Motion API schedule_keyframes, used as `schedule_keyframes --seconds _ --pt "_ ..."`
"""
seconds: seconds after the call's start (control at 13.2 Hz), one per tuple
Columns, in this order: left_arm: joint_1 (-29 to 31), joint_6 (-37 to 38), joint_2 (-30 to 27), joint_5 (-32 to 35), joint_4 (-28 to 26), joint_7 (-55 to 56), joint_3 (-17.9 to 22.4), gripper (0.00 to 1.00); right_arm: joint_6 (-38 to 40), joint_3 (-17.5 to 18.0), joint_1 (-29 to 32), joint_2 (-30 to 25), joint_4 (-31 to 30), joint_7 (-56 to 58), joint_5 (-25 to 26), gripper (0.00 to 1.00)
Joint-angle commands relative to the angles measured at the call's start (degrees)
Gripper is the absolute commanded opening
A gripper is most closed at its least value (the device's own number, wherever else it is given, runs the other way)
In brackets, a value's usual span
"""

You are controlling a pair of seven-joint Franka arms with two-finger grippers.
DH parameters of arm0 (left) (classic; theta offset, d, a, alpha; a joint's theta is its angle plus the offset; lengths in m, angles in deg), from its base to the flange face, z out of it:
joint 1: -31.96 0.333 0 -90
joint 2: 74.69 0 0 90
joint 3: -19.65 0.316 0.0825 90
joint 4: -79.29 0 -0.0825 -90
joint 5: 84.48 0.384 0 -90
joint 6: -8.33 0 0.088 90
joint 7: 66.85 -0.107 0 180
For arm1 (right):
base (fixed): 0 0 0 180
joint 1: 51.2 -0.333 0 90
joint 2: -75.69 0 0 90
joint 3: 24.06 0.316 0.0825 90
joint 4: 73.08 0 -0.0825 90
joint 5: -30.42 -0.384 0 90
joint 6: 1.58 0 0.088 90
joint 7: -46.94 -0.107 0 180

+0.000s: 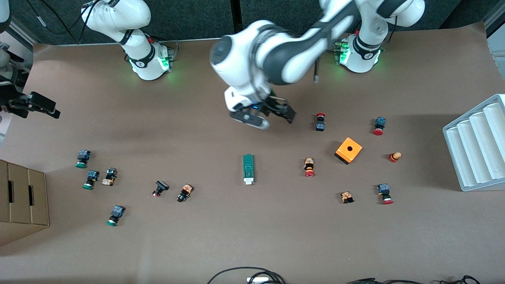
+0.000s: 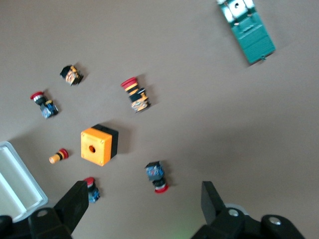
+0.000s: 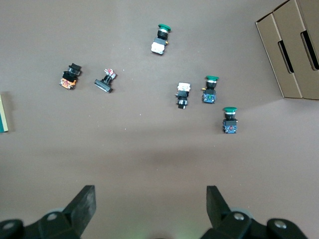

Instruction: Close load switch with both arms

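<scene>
Left gripper (image 1: 281,112), spread and empty, hovers nearest the switch (image 1: 248,169), which lies lengthwise toward the camera; right gripper (image 1: 37,106) waits spread.

The front camera hangs high across the table (image 1: 252,244), facing my two bases and taking in nearly the whole top. Each of my wrist cameras looks down from well above. My left wrist view shares the orange cube (image 2: 98,145) and green block (image 2: 251,34) with the front view.
</scene>
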Motion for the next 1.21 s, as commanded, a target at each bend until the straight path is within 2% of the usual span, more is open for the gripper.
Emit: schedule_keyframes --seconds 0.0,0.08,0.3,0.61,0.68,0.76,0.91,0.99,1.14 --pt "8.31 1.44 -6.54 -6.33 -0.8 -4.33 -0.42 1.0 0.22 0.02 0.1 0.98 1.09 0.66 0.91 1.0" --pt "12.0 2.13 -7.69 -8.44 -0.89 -6.08 -0.42 1.0 -0.04 0.11 -0.16 1.42 1.17 0.05 1.0 1.0" --pt "18.69 2.41 -10.42 -9.25 -0.89 -7.33 -0.42 1.0 -0.22 0.03 0.19 1.86 1.17 0.66 1.09 1.0" --pt "24.5 2.41 -12.18 -10.39 -0.98 -7.33 -0.33 1.0 -0.22 0.03 -0.07 1.95 1.17 0.66 1.0 1.0" --pt "24.69 2.32 -13.58 -12.22 -1.85 -7.42 1.06 1.0 -0.31 0.11 -0.07 1.95 1.17 0.66 1.0 1.0" --pt "24.43 1.36 -16.37 -14.42 -5.51 -8.46 5.51 1.0 -0.31 0.03 0.02 2.04 1.17 0.66 1.0 1.0" --pt "24.6 -4.15 -23.31 -20.48 -15.52 -15.21 10.98 1.0 -0.48 -0.06 0.28 2.12 1.17 0.66 1.0 1.0" --pt "24.6 -6.97 -26.04 -21.46 -19.49 -18.9 14.31 1.0 -0.48 -0.06 0.37 2.21 1.17 0.66 1.08 1.0" --pt "24.69 -8.75 -29.13 -21.56 -23.9 -23.67 17.58 1.0 -0.48 -0.15 0.37 2.21 1.17 0.49 1.08 1.0"
